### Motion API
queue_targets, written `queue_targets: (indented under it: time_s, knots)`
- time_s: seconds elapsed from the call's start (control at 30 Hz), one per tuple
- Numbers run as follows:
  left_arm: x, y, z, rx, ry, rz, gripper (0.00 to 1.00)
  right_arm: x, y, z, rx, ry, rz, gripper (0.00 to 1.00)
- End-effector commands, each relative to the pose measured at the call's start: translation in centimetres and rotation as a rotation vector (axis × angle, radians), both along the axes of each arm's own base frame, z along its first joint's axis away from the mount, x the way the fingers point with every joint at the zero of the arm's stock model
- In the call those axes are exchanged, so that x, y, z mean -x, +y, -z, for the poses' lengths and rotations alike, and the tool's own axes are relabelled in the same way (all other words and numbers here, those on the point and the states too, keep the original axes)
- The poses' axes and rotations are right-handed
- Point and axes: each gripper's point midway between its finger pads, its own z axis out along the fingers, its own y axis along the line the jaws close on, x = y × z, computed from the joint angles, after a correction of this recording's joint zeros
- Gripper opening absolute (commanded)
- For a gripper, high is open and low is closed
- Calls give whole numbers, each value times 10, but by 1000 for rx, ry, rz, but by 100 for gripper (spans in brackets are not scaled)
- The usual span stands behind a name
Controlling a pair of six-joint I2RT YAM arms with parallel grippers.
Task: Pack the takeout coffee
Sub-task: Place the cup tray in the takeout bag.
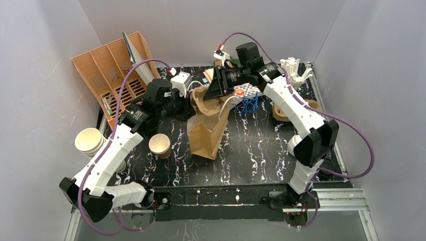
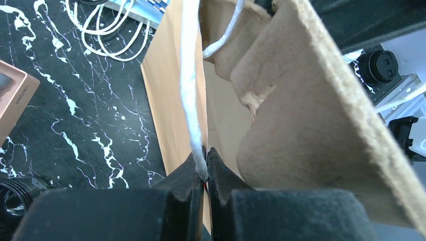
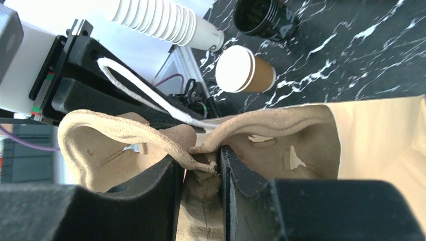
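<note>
One takeout coffee cup (image 1: 159,145), tan with a white top (image 3: 243,70), stands on the black marbled mat left of the brown paper bag (image 1: 206,128). My left gripper (image 2: 205,163) is shut on the bag's white cord handle (image 2: 191,85) at the bag's left rim (image 1: 190,103). My right gripper (image 3: 200,155) is shut on the middle ridge of a tan pulp cup carrier (image 3: 125,133). It holds the carrier at the bag's open mouth (image 1: 213,93). The carrier's edge (image 2: 311,110) fills the right of the left wrist view. No cup sits in the carrier.
A nested stack of cream cups (image 1: 90,141) lies at the left edge, with a black cup (image 3: 263,17) near it. An orange slotted rack (image 1: 113,70) stands back left. A checkered item with blue cord (image 1: 247,95), another pulp carrier (image 1: 286,111) and a white holder (image 1: 295,68) are back right.
</note>
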Motion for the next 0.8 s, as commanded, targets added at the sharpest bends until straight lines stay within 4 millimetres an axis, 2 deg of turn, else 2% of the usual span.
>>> queue_targets:
  time_s: [0.0, 0.23, 0.43, 0.57, 0.7, 0.77]
  knots:
    - [2, 0, -14, 27, -33, 17, 1, -10, -14, -1, 110, -132, 5, 34]
    - [-2, 0, -7, 16, -16, -2, 1, -24, -38, 20, 287, -239, 101, 35]
    - [-3, -8, -5, 42, 0, 21, 1, -29, -48, 37, 414, -330, 177, 35]
    - [-3, -13, -4, 57, 9, 30, 1, -25, -44, 42, 478, -450, 201, 36]
    - [-6, -13, -4, 63, 10, 16, 1, -7, -30, 45, 503, -587, 190, 36]
    - [-8, -12, -4, 63, 13, -3, 1, -3, -30, 51, 527, -635, 211, 36]
